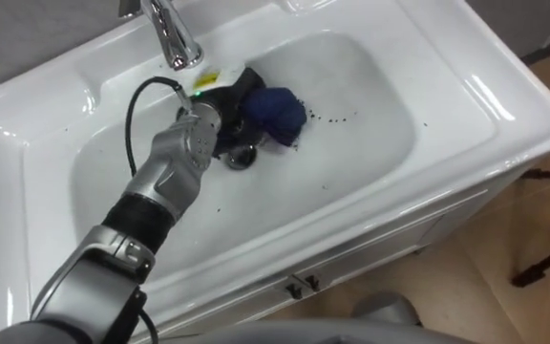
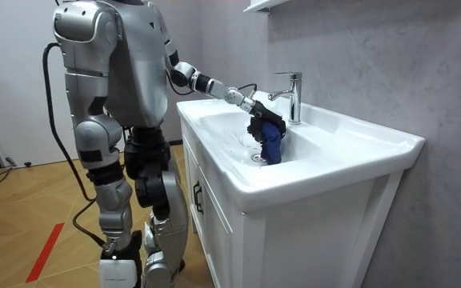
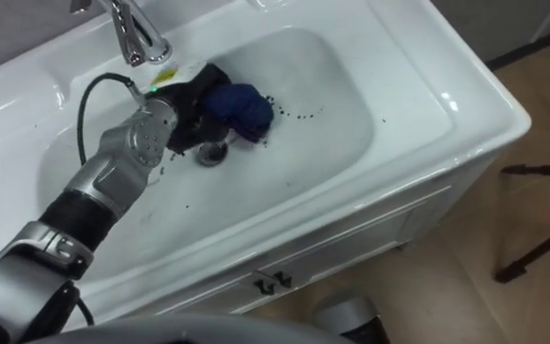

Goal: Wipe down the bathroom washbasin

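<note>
The robot stands close against the front of a white cabinet [image 2: 294,240] that carries the basin [image 1: 466,105], on a wood floor, its body upright in the room view; its left arm reaches forward over the front edge and down into the bowl; the left hand [image 1: 223,113], dark against the white, sits near the back of the bowl just under the tap [image 1: 171,34]; its fingers are curled round a dark blue cloth [image 1: 278,114] and grip it in a bunch; in the room view the cloth hangs down from that hand with its lower end close to the bottom of the bowl; seen from above, the cloth lies just beside the drain [image 1: 241,159], on the side toward the bowl's right edge; a scatter of small dark specks [image 1: 337,118] marks the white surface to the right of the cloth, and a few more lie farther toward the right edge and near the front of the bowl; a small yellow-green bit [image 1: 208,75] shows at the foot of the tap, too small to make out; the right hand [image 2: 118,238] hangs low beside the robot's leg in the room view, and I cannot tell how it is held; a small dark handle [image 1: 304,283] sits on the cabinet front below the basin's front edge.
</note>
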